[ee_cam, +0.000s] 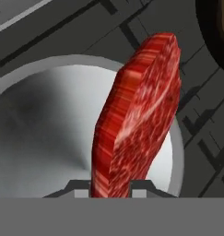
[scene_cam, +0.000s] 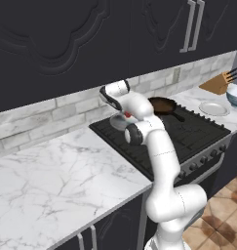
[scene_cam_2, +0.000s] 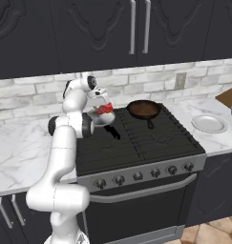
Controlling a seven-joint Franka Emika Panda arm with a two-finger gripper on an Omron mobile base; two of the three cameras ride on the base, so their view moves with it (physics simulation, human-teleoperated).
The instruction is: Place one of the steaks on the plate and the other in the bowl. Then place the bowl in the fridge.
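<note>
Red raw steak (ee_cam: pixel 136 120) is held on edge in the gripper (ee_cam: pixel 111 186), jaws closed narrowly on it, above a grey pan (ee_cam: pixel 35 133) on the stove (scene_cam_2: pixel 151 138); carriage across to the plate (scene_cam_2: pixel 209 124) is judged next.

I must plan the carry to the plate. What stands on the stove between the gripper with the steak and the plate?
In the right base view, a dark frying pan sits on the stove between the gripper holding the steak and the plate.
</note>
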